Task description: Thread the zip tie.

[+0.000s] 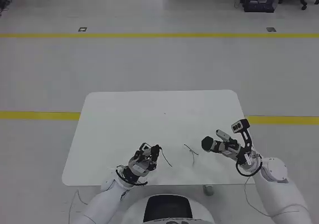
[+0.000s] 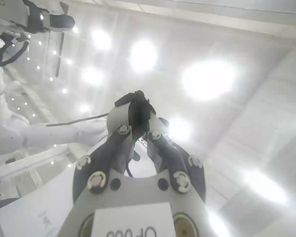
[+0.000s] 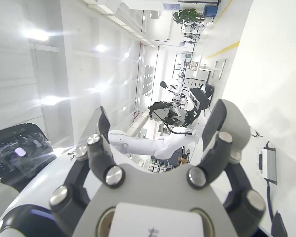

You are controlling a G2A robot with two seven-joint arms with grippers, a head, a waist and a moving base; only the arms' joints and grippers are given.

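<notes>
Okay, white table (image 1: 159, 112) fills the middle of the top view, with both arms over its near edge. The left gripper (image 1: 148, 152) sits above the near-left part of the table and points upward. Its jaws are pressed together on a black zip tie (image 2: 138, 114), which shows as a dark bunch pinched between the fingertips. One thin strand of the tie runs out sideways from the jaws. In the top view a thin black tail hangs from that gripper toward the table centre, and whether it touches the surface cannot be told. The right gripper (image 3: 160, 117) is above the near-right part of the table, well apart from the left one and turned sideways toward it. Its jaws are spread wide with nothing between the pads (image 3: 215, 122). A second tie (image 1: 191, 151), thin, black and bent, lies flat on the table between the two grippers, nearer the right one and touched by neither. Whether the held tie's end is already through its head cannot be made out.
</notes>
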